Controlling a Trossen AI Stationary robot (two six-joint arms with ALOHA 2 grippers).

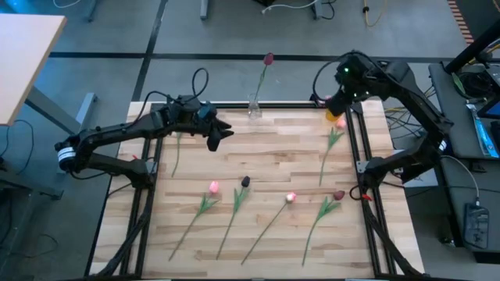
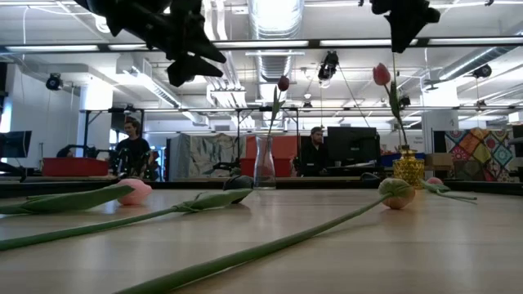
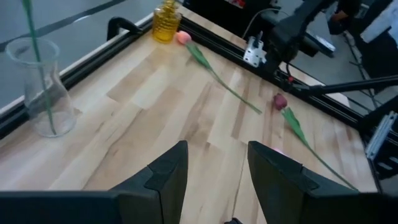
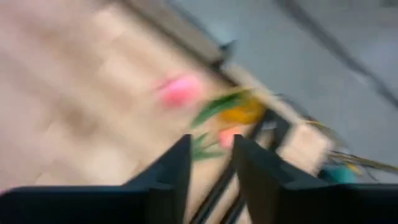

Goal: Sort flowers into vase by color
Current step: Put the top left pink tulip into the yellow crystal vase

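The wooden table (image 1: 258, 156) has two vases at its far edge. A clear glass vase (image 1: 255, 108) stands near the middle of that edge with one dark maroon tulip (image 1: 269, 58) standing up in it. A yellow vase (image 2: 408, 169) stands at the far right corner, and a pink tulip (image 2: 382, 74) stands in it. One more pink tulip (image 1: 341, 123) lies on the table just beside the yellow vase, with its stem pointing toward the near edge. Four more flowers lie in a row closer to the near edge: a pink one (image 1: 213, 187), a dark one (image 1: 245, 182), a pink one (image 1: 291, 197) and a maroon one (image 1: 338, 195) by the right edge. The left gripper (image 1: 220, 134) hangs in the air over the far left part of the table, with its fingers (image 3: 168, 171) spread apart and nothing between them. The right gripper (image 1: 337, 109) is up over the yellow vase at the far right corner. Its fingers (image 4: 171, 171) have a small gap between them, and no stem shows between them.
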